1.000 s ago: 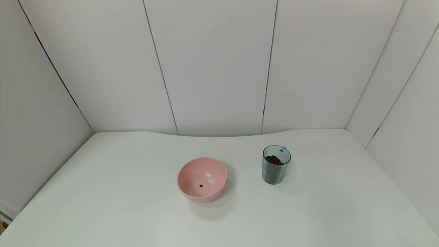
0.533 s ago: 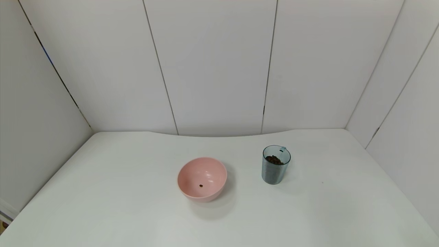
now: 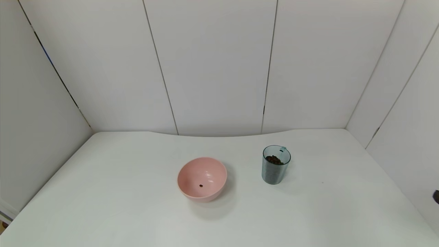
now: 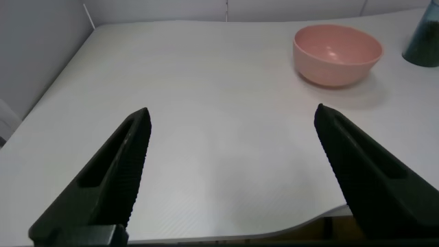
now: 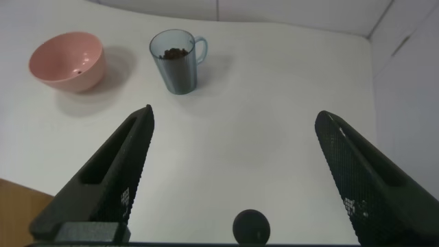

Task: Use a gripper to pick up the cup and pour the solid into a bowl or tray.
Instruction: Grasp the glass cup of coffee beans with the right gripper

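The cup (image 3: 275, 165), a ribbed blue-grey tumbler, stands upright on the white table, right of centre. Dark-brown pellets (image 3: 274, 160) fill its lower part. The pale-pink bowl (image 3: 202, 179) sits to its left with a single pellet (image 3: 201, 186) inside. My right gripper (image 5: 233, 118) is open and empty, high above the near right of the table, well short of the cup (image 5: 177, 65) and bowl (image 5: 66, 62). My left gripper (image 4: 233, 113) is open and empty over the table's near left, far from the bowl (image 4: 336, 53).
White wall panels close in the table (image 3: 120, 192) at the back and on both sides. The table's front edge (image 4: 309, 221) lies just under the left gripper. A dark bit of the right arm (image 3: 436, 196) shows at the head view's right edge.
A dark bit of the right arm has come into the head view at its right edge. The cup and bowl have not moved.
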Controlling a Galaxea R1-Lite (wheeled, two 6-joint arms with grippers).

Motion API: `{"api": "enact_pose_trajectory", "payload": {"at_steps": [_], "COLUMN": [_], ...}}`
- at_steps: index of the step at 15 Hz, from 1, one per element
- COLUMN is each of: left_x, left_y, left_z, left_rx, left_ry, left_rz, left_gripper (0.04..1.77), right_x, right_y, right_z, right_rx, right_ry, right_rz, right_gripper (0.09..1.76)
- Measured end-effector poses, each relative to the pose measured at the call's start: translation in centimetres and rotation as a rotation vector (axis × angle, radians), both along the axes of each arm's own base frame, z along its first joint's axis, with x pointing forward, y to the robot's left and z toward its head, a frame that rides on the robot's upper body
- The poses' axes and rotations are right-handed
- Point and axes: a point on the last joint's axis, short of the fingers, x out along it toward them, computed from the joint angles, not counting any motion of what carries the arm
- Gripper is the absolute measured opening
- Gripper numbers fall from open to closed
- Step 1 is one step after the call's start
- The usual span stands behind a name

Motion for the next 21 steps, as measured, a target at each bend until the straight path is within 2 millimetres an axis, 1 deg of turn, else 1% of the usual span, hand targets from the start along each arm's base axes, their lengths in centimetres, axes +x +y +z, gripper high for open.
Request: {"api": "enact_pose_trajectory", "payload": {"at_steps": [2, 5, 8, 10, 12, 16, 18, 21], "left_x": [0.0, 0.0, 0.0, 0.0, 0.0, 0.0, 0.0, 0.0], "left_y": [0.0, 0.0, 0.0, 0.0, 0.0, 0.0, 0.0, 0.0], "left_z": [0.0, 0.0, 0.0, 0.0, 0.0, 0.0, 0.0, 0.0], "left_rx": [0.000, 0.000, 0.000, 0.000, 0.000, 0.000, 0.000, 0.000], "left_ry": [0.000, 0.000, 0.000, 0.000, 0.000, 0.000, 0.000, 0.000], "left_rz": [0.000, 0.000, 0.000, 0.000, 0.000, 0.000, 0.000, 0.000], "left_gripper": [1.72, 1.72, 1.72, 1.72, 1.72, 1.72, 1.72, 1.72], "right_x": [2.5, 6.3, 10.1, 12.2, 13.9, 16.4, 17.6, 19.3], "right_y": [1.1, 3.3, 5.7, 7.2, 8.6, 11.2, 12.4, 13.6], "right_z": [0.1, -0.8, -2.5, -4.2, -6.1, -9.4, -10.9, -13.2], "right_rx": [-0.009, -0.041, -0.063, -0.086, -0.114, -0.151, -0.157, -0.150], "right_ry": [0.074, 0.170, 0.215, 0.257, 0.290, 0.312, 0.298, 0.264], "right_rz": [0.090, 0.174, 0.225, 0.238, 0.239, 0.237, 0.235, 0.224], "right_gripper": [1.71, 1.71, 1.71, 1.71, 1.71, 1.71, 1.71, 1.71]}}
